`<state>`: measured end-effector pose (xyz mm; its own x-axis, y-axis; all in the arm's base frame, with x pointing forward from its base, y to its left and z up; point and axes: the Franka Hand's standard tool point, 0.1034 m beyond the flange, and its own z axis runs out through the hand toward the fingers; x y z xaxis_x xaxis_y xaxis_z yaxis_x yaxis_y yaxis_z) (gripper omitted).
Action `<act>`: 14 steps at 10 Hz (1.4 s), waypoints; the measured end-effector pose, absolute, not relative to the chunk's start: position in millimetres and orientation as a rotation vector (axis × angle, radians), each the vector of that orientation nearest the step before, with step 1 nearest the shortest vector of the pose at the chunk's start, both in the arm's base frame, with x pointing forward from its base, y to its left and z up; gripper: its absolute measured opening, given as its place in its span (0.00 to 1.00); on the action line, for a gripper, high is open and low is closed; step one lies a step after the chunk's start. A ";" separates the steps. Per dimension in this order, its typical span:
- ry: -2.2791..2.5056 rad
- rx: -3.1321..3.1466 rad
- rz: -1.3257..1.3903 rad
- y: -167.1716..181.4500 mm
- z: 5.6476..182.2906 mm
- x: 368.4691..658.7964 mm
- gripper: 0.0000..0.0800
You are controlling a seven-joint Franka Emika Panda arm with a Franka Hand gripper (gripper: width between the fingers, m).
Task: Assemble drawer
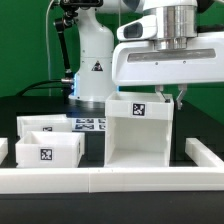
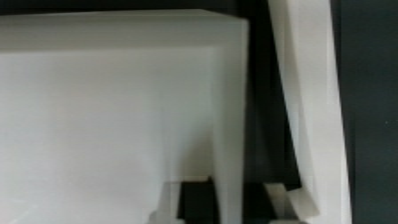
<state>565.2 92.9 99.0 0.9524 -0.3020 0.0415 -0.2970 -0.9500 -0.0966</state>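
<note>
Wrist view: gripper point(image 2: 238, 192) fingers straddle a wall of the white cube-like plastic casing point(image 2: 107, 110) — clamped or not, unclear. Grasping step, likely; next, close squarely.

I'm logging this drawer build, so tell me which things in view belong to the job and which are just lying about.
Part of the job:
- casing
- front tray
- rear tray
- gripper, just above the casing's top edge

Just lying about:
- marker board, flat behind the trays
- border rail along the table edge
</note>
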 end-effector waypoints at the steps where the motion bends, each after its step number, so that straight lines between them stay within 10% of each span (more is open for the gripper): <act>1: 0.585 -2.987 -0.081 93.7 99.0 566.9 0.05; 14: 1.617 -2.476 0.010 96.7 101.0 582.2 0.05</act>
